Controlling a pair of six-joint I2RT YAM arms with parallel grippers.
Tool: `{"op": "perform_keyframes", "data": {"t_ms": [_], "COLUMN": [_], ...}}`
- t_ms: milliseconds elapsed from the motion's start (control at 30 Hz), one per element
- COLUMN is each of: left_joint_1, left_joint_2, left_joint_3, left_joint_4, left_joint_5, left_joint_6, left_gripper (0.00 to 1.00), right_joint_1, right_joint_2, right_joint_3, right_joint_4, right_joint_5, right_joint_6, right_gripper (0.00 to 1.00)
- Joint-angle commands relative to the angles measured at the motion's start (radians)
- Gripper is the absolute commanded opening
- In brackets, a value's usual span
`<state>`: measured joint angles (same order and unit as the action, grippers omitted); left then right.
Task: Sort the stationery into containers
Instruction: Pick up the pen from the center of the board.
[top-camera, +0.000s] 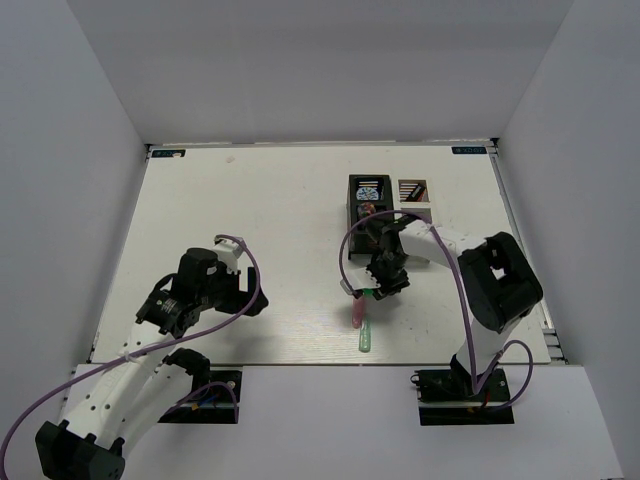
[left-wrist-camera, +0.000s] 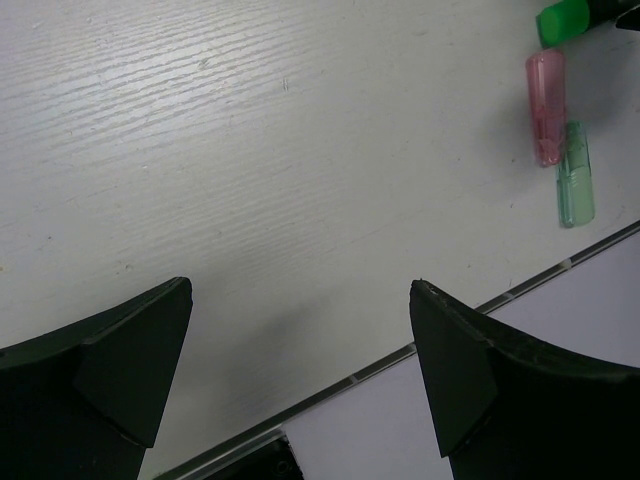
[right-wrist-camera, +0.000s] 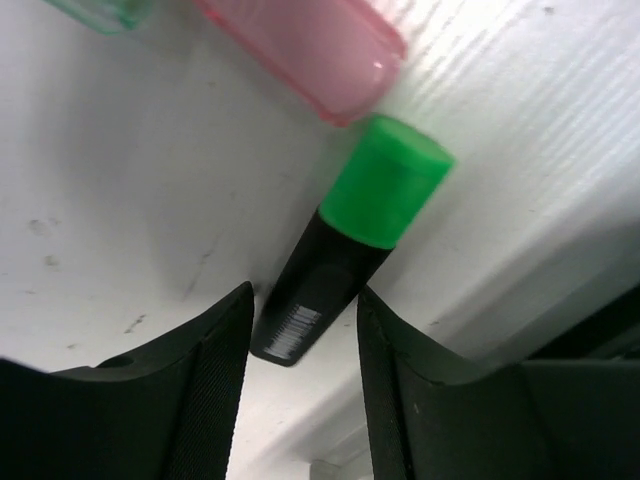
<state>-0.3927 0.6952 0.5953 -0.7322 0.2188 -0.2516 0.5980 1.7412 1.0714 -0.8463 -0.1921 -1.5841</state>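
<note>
Right gripper (right-wrist-camera: 302, 295) straddles the black barrel of the green-capped highlighter (right-wrist-camera: 345, 240) right of the tabletop's (top-camera: 250, 220) centre. Its jaws are part open at both sides; they do not clamp it yet. The pink capsule (top-camera: 355, 312) and green capsule (top-camera: 364, 340) lie just nearer the near edge. Left gripper (left-wrist-camera: 300, 290) hangs wide open over bare tabletop. The black organizer (top-camera: 368, 195) and white mesh organizer (top-camera: 415, 195) stand toward the far right corner.

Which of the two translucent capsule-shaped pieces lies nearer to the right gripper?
The pale pink translucent capsule: it lies beside the green-capped black highlighter that the right gripper straddles; the green translucent capsule lies beyond it.
</note>
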Motion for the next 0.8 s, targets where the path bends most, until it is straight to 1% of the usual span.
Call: {"op": "perform_keyframes", "data": {"t_ms": [0,100,133,200,300,367,433,467,600,667,733,767], "left_joint_1": [0.006,0.005,0.006,0.006,0.006,0.005,0.006,0.006,0.006,0.006,0.006,0.008], "left_joint_2": [-0.017,-0.017,-0.016,-0.017,-0.016,-0.017,-0.017,-0.017,-0.019,-0.019,-0.020,-0.022], "left_joint_3": [-0.011,-0.011,-0.011,-0.009,-0.009,-0.011,-0.012,-0.011,-0.012,-0.011,-0.012,-0.012], "left_joint_4": [0.013,0.011,0.016,0.013,0.013,0.013,0.011,0.014,0.010,0.014,0.010,0.013], "left_joint_5": [0.011,0.013,0.011,0.011,0.011,0.010,0.010,0.010,0.011,0.010,0.007,0.007], "left_joint_6": [0.012,0.011,0.014,0.012,0.014,0.014,0.015,0.014,0.014,0.015,0.014,0.014], "left_gripper": [1.00,1.00,1.00,1.00,1.00,1.00,1.00,1.00,1.00,1.00,1.00,1.00], "right_joint_1": [0.002,0.006,0.006,0.008,0.008,0.013,0.017,0.016,0.025,0.026,0.029,0.031], "right_joint_2": [0.004,-0.022,-0.034,-0.029,-0.006,0.007,0.009,0.011,0.021,0.023,0.021,0.018], "right_joint_3": [-0.008,-0.037,-0.060,-0.071,-0.054,-0.048,-0.074,-0.079,-0.105,-0.132,-0.156,-0.165], "right_joint_4": [-0.131,-0.102,-0.083,-0.051,-0.023,-0.002,0.047,0.061,0.127,0.165,0.185,0.223], "right_joint_5": [-0.006,-0.006,-0.001,0.008,0.009,0.013,0.026,0.039,0.063,0.068,0.072,0.072], "right_joint_6": [-0.020,0.004,0.047,0.079,0.200,0.269,0.297,0.335,0.416,0.455,0.486,0.496], "right_gripper": [0.48,0.48,0.48,0.48,0.48,0.45,0.45,0.43,0.43,0.47,0.47,0.47]}}
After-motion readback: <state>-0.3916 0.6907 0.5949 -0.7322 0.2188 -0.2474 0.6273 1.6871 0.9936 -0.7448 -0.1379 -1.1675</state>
